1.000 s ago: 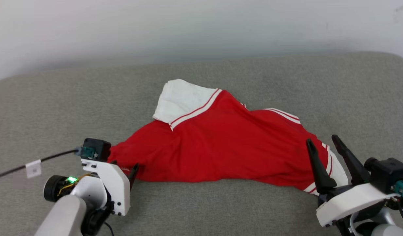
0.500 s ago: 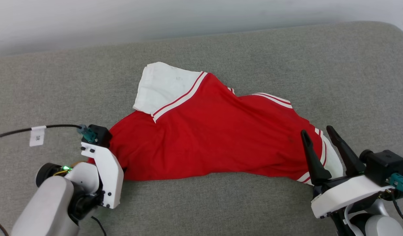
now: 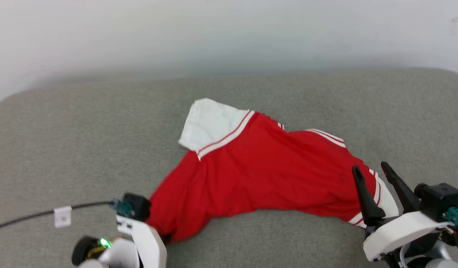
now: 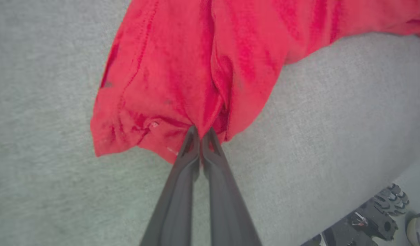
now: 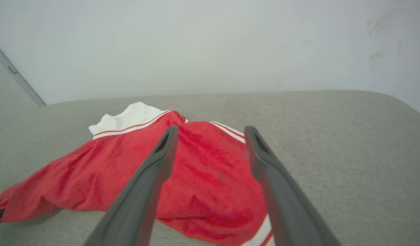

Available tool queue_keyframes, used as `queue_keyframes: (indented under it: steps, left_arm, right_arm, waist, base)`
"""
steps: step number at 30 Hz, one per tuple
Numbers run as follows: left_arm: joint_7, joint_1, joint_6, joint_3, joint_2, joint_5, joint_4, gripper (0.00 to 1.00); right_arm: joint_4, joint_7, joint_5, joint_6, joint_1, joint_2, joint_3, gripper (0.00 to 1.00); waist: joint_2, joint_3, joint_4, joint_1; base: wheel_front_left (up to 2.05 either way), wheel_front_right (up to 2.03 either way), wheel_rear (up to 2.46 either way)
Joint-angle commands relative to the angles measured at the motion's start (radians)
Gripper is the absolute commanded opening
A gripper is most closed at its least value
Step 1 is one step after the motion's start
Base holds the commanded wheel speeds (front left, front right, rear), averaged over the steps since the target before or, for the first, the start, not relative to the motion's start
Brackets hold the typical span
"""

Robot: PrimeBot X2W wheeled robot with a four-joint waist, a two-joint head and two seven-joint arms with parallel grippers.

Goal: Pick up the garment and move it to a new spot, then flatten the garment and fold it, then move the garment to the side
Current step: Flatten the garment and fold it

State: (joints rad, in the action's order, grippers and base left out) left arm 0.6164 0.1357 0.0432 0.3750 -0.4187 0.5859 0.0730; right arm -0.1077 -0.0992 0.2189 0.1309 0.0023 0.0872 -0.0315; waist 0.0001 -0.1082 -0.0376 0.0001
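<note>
The garment (image 3: pixel 258 175), a red jersey with white sleeves and red-white stripe trim, lies crumpled across the grey cushion; its plain red side faces up. My left gripper (image 4: pixel 200 131) is shut on the red hem at the garment's (image 4: pixel 196 68) near left corner, the cloth bunched between the two dark fingers. In the head view that gripper's white housing (image 3: pixel 147 242) sits at the bottom left against the pulled corner. My right gripper (image 3: pixel 370 174) stands open over the garment's right end by a white sleeve, with nothing between its fingers (image 5: pixel 155 171). The garment (image 5: pixel 196 171) spreads beneath them.
The grey cushion (image 3: pixel 65 149) runs wide on both sides of the garment, with a pale wall (image 3: pixel 229 33) behind it. A black cable (image 3: pixel 28 217) with a white tag trails left from my left wrist. Dark wheeled hardware (image 4: pixel 374 218) shows beyond the cushion's edge.
My left gripper has shut on the garment's near left corner and drawn it toward me, so the hem now bunches into a point. The head camera shifted. The right gripper stayed open.
</note>
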Motion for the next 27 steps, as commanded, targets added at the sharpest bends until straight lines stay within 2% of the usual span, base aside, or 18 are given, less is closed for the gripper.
queue_keyframes:
  steps: [1,10,15,16,17,27]
  left_arm:
    - [0.004,-0.043,-0.006,0.011,0.007,0.006,-0.025,0.0]
    - [0.063,-0.322,-0.059,0.089,0.025,0.057,-0.134,0.0]
    - [0.049,-0.388,-0.098,0.092,0.047,0.066,-0.163,0.0]
    - [0.046,-0.393,-0.099,0.096,0.054,0.07,-0.164,0.39]
    - [0.035,-0.388,-0.099,0.095,0.06,0.067,-0.168,1.0]
    - [-0.072,-0.255,-0.086,0.084,0.062,-0.03,-0.228,1.0]
  right_arm:
    - [-0.007,-0.007,0.0,0.0,0.015,0.004,0.006,1.0]
    - [-0.022,-0.043,0.007,0.0,0.097,0.001,0.019,1.0]
    - [-0.028,-0.05,0.013,0.0,0.124,-0.003,0.02,1.0]
    - [-0.03,-0.051,0.013,0.0,0.124,-0.004,0.021,1.0]
    - [-0.032,-0.052,0.014,0.0,0.124,-0.004,0.022,1.0]
    - [-0.043,-0.06,0.014,0.0,0.122,-0.006,0.038,1.0]
  waist:
    - [-0.0001,0.044,0.04,-0.0001]
    - [-0.0001,0.118,0.079,-0.0001]
    - [-0.0001,0.124,0.079,-0.0001]
    - [-0.0001,0.123,0.079,-0.0001]
    - [-0.0001,0.123,0.079,-0.0001]
    - [-0.0001,0.121,0.083,-0.0001]
  base:
    - [0.0,0.0,0.0]
    - [0.0,0.0,0.0]
    - [0.0,0.0,0.0]
    - [0.0,0.0,0.0]
    - [0.0,0.0,0.0]
    - [0.0,0.0,0.0]
